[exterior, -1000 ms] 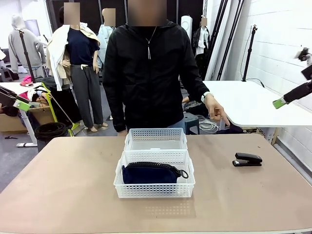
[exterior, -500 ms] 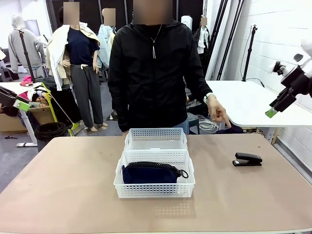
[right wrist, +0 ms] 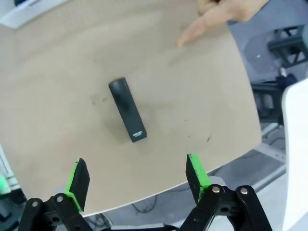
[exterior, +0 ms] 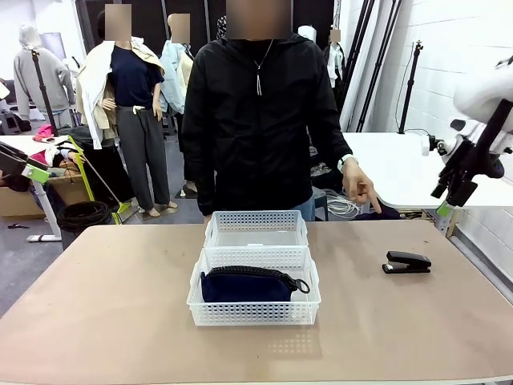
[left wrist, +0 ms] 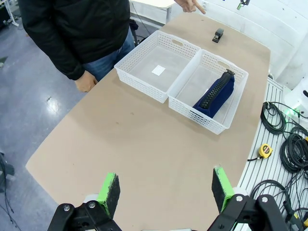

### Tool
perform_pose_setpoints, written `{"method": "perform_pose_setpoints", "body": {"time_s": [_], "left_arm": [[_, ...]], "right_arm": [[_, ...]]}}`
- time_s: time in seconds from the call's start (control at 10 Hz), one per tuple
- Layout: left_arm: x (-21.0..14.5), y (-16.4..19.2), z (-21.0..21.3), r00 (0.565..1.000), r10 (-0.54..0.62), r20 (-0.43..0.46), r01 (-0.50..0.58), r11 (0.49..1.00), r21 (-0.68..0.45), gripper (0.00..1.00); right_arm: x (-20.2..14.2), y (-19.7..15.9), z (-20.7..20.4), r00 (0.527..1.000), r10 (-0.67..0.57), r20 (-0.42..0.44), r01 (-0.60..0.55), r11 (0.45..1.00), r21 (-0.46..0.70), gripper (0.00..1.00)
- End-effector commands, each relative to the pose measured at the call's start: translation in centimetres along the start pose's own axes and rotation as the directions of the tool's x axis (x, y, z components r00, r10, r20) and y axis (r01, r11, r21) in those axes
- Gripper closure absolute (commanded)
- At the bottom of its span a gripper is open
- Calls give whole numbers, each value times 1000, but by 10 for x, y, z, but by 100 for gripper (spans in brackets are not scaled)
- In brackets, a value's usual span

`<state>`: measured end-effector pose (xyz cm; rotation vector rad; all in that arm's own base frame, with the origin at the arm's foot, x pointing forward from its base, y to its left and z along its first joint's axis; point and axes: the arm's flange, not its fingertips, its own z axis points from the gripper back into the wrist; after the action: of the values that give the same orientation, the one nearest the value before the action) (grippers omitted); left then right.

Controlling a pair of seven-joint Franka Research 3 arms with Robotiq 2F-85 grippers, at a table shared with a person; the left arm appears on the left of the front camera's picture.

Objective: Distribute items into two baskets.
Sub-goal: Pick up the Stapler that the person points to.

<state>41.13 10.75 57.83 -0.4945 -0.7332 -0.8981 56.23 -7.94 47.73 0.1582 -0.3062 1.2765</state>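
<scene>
Two white lattice baskets stand end to end mid-table. The near basket (exterior: 253, 312) (left wrist: 230, 105) holds the navy-blue pouch (exterior: 244, 285) (left wrist: 215, 92) with its black zipper. The far basket (exterior: 256, 228) (left wrist: 144, 78) has nothing in it but a white label. The black stapler (exterior: 406, 262) (right wrist: 127, 109) (left wrist: 218, 35) lies on the table to the right. My right gripper (exterior: 446, 208) (right wrist: 137, 179) hangs open above the table's right end, the stapler below it. My left gripper (left wrist: 163, 188) is open high over the table's other end. The person's hand (exterior: 357, 185) (right wrist: 226, 13) points down toward the stapler.
The person (exterior: 260, 120) stands at the far edge behind the baskets. The tan table (exterior: 104, 305) has bare room on both sides of the baskets. Cables and a yellow tape measure (left wrist: 262, 150) lie on a ledge beside the table. A white table (exterior: 401, 172) stands behind at right.
My right arm has swung in from the upper right and down, its gripper now pointing at the table above the stapler's end. The person's pointing hand has barely moved. Baskets, pouch and stapler are still.
</scene>
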Motion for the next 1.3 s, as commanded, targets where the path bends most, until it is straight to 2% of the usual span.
{"method": "perform_pose_setpoints", "body": {"time_s": [0.0,0.2,0.3,0.5,0.8,1.2], "left_arm": [[-1,-1,1,1000,0,17,0,1000,-9,0],[-1,-1,1,1000,0,17,0,1000,-9,0],[-1,-1,1,1000,0,17,0,1000,-9,0],[-1,-1,1,1000,0,17,0,1000,-9,0],[-1,-1,1,1000,0,17,0,1000,-9,0],[-1,-1,1,1000,0,17,0,1000,-9,0]], "right_arm": [[6,-8,-6,992,101,-69,-99,994,40,0],[4,-10,-28,979,156,-133,-151,987,50,0],[6,-7,-37,975,178,-137,-172,984,51,0],[10,-12,-46,966,223,-128,-217,974,66,0],[14,-13,-61,964,227,-141,-221,974,56,0],[15,-5,-84,966,238,-102,-223,965,135,0]]}}
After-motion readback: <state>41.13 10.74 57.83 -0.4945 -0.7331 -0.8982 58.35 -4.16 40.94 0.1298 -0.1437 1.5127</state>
